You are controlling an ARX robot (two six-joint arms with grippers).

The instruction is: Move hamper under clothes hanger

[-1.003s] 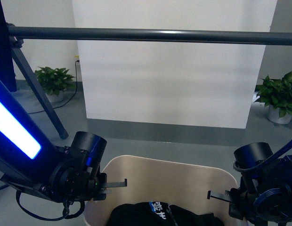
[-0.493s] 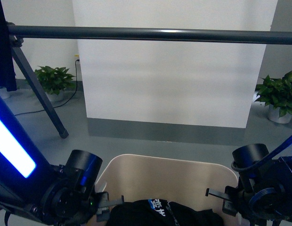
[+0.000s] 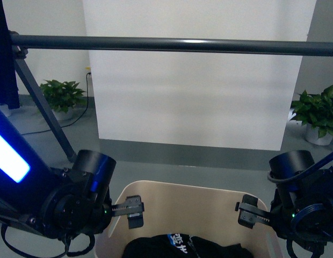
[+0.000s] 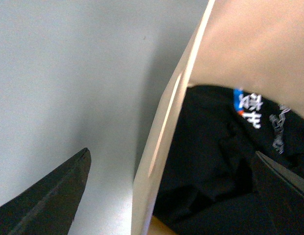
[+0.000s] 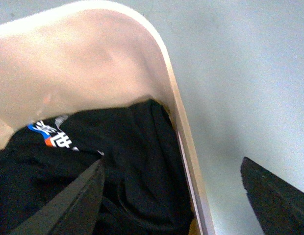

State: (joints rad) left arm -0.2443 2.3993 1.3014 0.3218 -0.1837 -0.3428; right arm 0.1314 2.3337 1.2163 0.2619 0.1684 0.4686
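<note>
The beige hamper (image 3: 182,192) stands low in the front view, with a black printed garment (image 3: 182,246) inside it. The clothes hanger's dark round bar (image 3: 172,44) runs across the top, above and beyond the hamper; one splayed leg (image 3: 43,113) slants down at the left. My left gripper (image 3: 131,209) is open astride the hamper's left wall (image 4: 164,132), one finger (image 4: 49,200) outside it and the other (image 4: 282,191) inside over the garment. My right gripper (image 3: 246,212) is open astride the right wall (image 5: 184,132), with the rim between its fingers (image 5: 274,196).
A white panel (image 3: 193,97) stands behind the bar on grey floor. Potted plants sit at the far left (image 3: 62,97) and far right (image 3: 317,115). A dark cloth (image 3: 5,54) hangs at the bar's left end.
The left arm dipped, then came back up; both grippers now sit a little higher at the hamper's side walls. The bar shows slightly lower in the picture.
</note>
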